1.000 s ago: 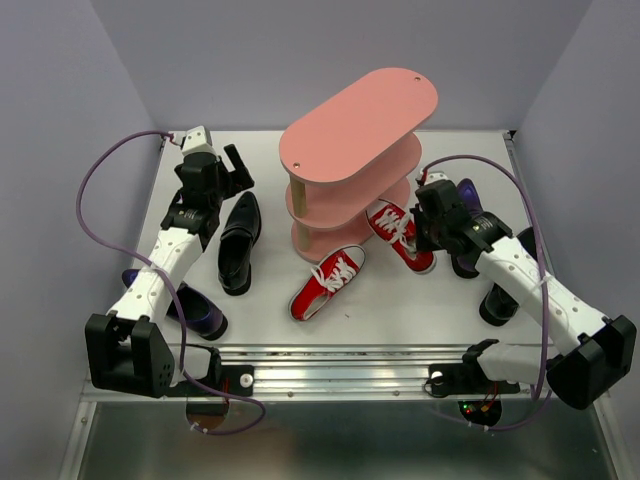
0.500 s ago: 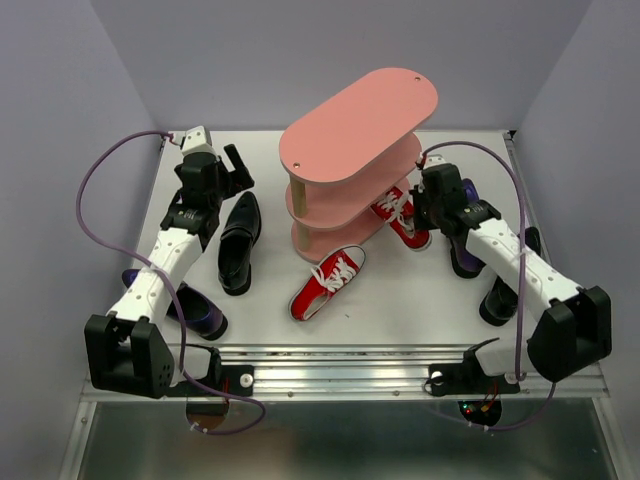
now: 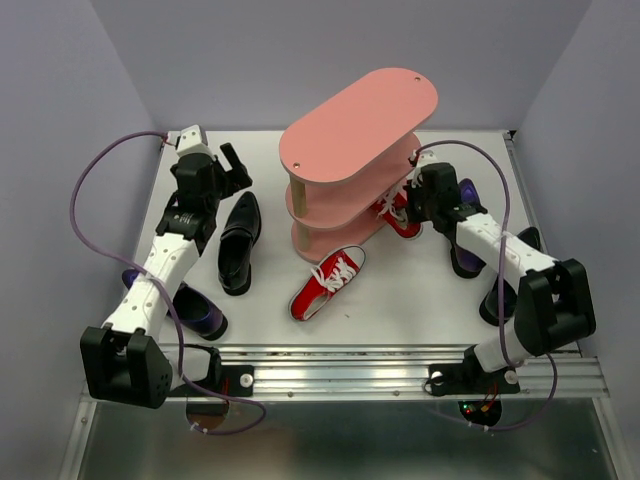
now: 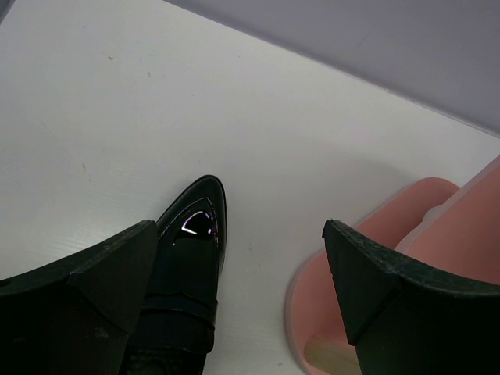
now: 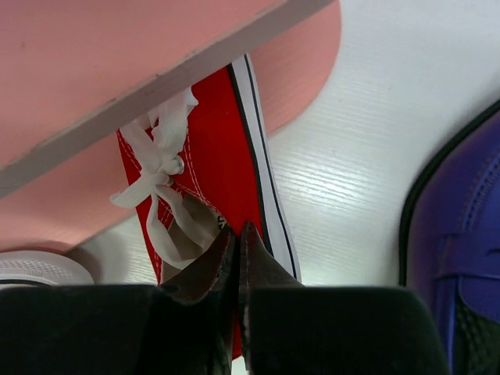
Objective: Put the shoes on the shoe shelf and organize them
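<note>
**Top external view.** The shoe shelf is standing at table centre, all visible tiers bare. The right gripper is clamping one red sneaker at the shelf's 3 o'clock, and the toe is passing under the tier above. The second red sneaker is lying on the table at the shelf's 6 o'clock. One black loafer is lying at 9 o'clock, and the left gripper is hovering at that loafer's 12 o'clock, fingers spread. A purple shoe is sitting near the left arm's base. Another purple shoe and the other loafer are lying beneath the right arm.

**Left wrist view.** The left gripper is standing wide and carrying nothing. The loafer's toe is lying just inside its 9 o'clock finger, apart from it. The shelf's bottom board is showing at 3 o'clock. The loafer looks stiff and slick, so a hold across its mid-sides seems soundest.

**Right wrist view.** The right gripper is pinching narrowly on the sneaker's opening rim near the tongue. The toe is pointing to 12 o'clock, under a shelf board. A purple shoe is lying at 3 o'clock. The sneaker looks light, with a soft cloth upper and firmer sole. A rim hold may therefore let it swing or sag.
</note>
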You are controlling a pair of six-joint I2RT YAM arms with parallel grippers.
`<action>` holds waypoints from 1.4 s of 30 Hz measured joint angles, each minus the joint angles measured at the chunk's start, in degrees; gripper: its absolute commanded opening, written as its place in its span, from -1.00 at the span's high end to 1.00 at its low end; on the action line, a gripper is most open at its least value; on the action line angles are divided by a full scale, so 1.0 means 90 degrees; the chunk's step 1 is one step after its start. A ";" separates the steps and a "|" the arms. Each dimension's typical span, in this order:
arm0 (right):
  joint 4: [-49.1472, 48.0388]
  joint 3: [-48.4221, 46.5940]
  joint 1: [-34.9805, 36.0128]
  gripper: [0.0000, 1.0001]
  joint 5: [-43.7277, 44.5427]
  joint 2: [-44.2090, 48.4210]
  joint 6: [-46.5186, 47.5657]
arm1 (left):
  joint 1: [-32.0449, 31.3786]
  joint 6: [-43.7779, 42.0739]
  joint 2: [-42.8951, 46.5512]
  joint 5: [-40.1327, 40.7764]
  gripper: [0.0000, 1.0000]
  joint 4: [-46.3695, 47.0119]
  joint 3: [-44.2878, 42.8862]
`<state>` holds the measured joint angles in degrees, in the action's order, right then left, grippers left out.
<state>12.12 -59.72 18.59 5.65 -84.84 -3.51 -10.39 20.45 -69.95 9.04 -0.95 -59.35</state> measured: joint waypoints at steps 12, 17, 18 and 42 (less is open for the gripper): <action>-0.0741 -0.0051 -0.0253 0.99 -0.0590 -0.0843 0.0131 | 0.0000 0.0000 0.0168 0.0049 -0.98 -0.0180 0.0000; -0.0872 -0.0068 -0.0282 0.99 -0.0627 -0.0877 0.0126 | 0.0000 0.0000 0.0168 0.0070 -0.98 -0.0240 0.0000; -0.0903 -0.0073 -0.0284 0.99 -0.0636 -0.0877 0.0119 | 0.0000 0.0000 0.0170 0.0075 -0.98 -0.0250 0.0000; -0.1498 -0.0277 -0.0277 0.55 -0.1141 -0.1166 -0.0398 | 0.0000 0.0002 0.0413 0.0194 -0.98 -0.0410 0.0000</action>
<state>-1.37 -62.22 16.10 -4.62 -95.33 -7.09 -10.39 20.47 -66.24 10.79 -4.64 -59.35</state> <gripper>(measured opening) 0.115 0.986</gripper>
